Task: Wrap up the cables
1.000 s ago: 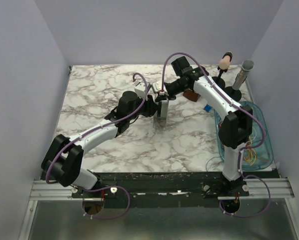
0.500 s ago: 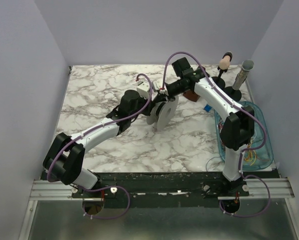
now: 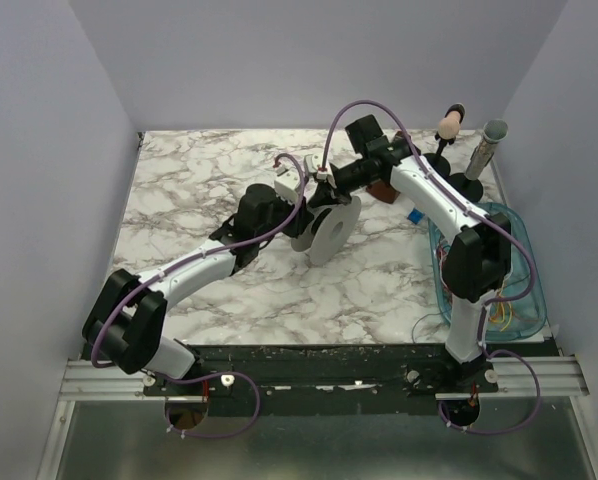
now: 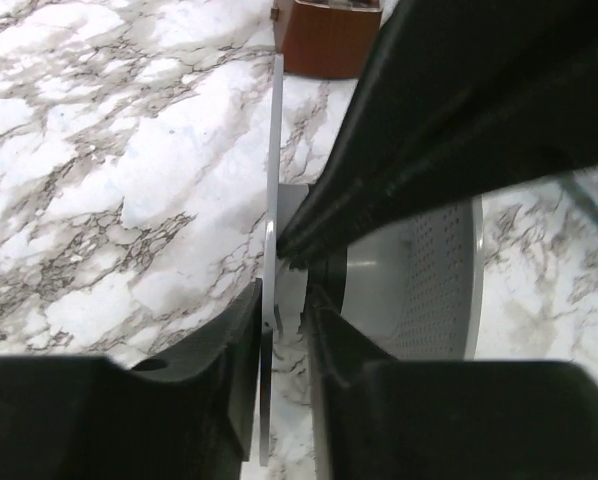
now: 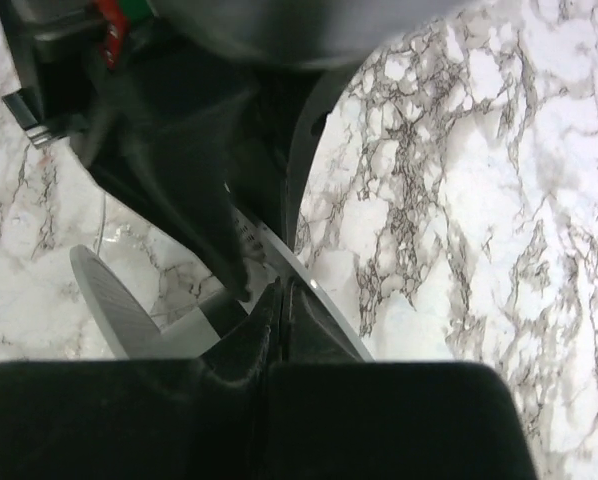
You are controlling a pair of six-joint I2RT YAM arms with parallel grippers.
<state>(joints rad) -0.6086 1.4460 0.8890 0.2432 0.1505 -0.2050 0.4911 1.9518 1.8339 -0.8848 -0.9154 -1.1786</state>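
Two arms meet mid-table over a grey spool (image 3: pixel 327 228), held on edge and slightly tilted above the marble table (image 3: pixel 199 190). The right gripper (image 5: pixel 279 290), jaws pressed together, appears to pinch the rim of one thin flange. The left gripper (image 4: pixel 281 303) straddles a flange from the opposite side with its jaws narrowly parted, one finger against the plate and a sliver of gap at the other, so it is not clamped. A brown block (image 4: pixel 324 35) sits just beyond the left gripper's tips, and the spool's perforated second flange shows to that gripper's right, behind the right gripper's fingers. The cables (image 3: pixel 507 318), a loose tangle of red, orange, yellow and green threads, are well apart from both pincers. They lie in a clear teal bin (image 3: pixel 532 262) far back from the right gripper, beside that arm's base, with one strand drooping over the bin's rim toward the table. No wire is on the spool, so the work looks to be at the spool-positioning stage, with no winding begun. The next move likely calls for one gripper to take a firm, settled hold of the spool. That would free the other to go back to the bin and pinch a single thread-like end without dragging out the whole tangle.
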